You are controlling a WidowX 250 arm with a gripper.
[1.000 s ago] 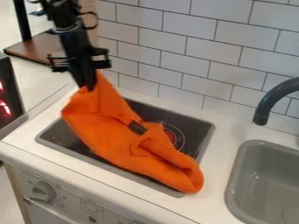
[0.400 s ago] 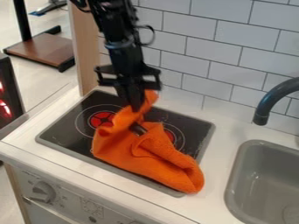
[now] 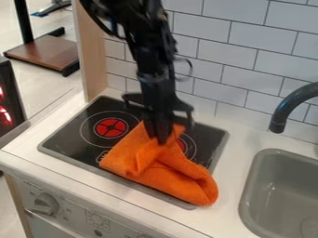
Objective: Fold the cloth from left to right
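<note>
Our fingers (image 3: 162,133) pinch the orange cloth (image 3: 179,177) by its carried edge. To their left, the red burner (image 3: 112,128) shows, covered by cloth earlier; we have come rightward and lower. Beneath us the fabric looks soft and light, best held by a pinched layer; its rounded end, lower right of us, has barely shifted.

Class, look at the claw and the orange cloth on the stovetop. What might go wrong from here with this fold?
The claw is down at the cloth's top layer, so pulling away might drag the fold open. The layers lie bunched and slanted rather than flat, so the fold may end up crooked. The cloth's near end laps over the rim of the stovetop, so a tug could shift it further onto the counter.
</note>
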